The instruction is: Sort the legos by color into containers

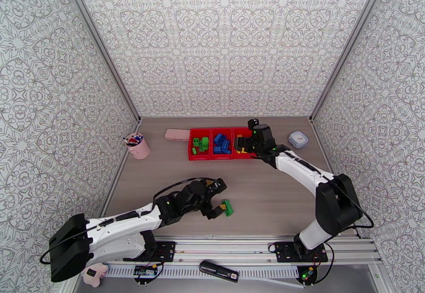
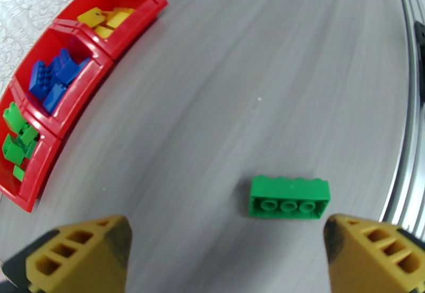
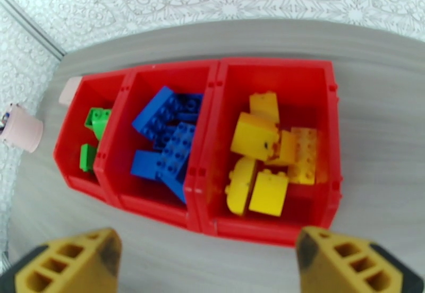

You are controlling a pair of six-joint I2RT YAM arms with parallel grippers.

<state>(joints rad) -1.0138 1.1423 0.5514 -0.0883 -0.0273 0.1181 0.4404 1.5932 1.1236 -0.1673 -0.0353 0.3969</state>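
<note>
Green brick point(image 2: 289, 197) loose on the bare table point(image 2: 239, 76), tipped on its side with hollow underside toward the left wrist camera. At 6 o'clock of the tabletop in the top view, well apart from the bins. Judged the last piece outside them.

Left gripper point(image 2: 228, 257) low over it, fingers spread wide, gripping nothing. Not centred: brick at 5 o'clock in the wrist view, close to the right-hand finger point(image 2: 372, 257) and far from the other. Spread wide, probably to straddle the brick's long side. Needs a shift toward the brick before closing, otherwise more likely a shove than a pinch. On its side, also apt to roll flat if nudged.

Red bins point(image 3: 276, 65) in one joined row at 12 o'clock of the table. Sorted cleanly: green pieces point(image 3: 95, 121) in the left bin, blue pieces point(image 3: 170, 140) in the middle, yellow pieces point(image 3: 265, 151) heaped in the right. No mixed colours seen.

Right gripper point(image 3: 207, 265) above the near wall of the yellow bin, fingers apart, nothing between them. Reads as a release pose over that bin.

Destination for the loose brick: left bin, at about 11 o'clock from it, on the left arm's own side, hence likely that arm's job.

Pink cup point(image 1: 138, 146) at 10 o'clock, white box point(image 1: 298, 139) at 2 o'clock: bystanders, to be left alone.
</note>
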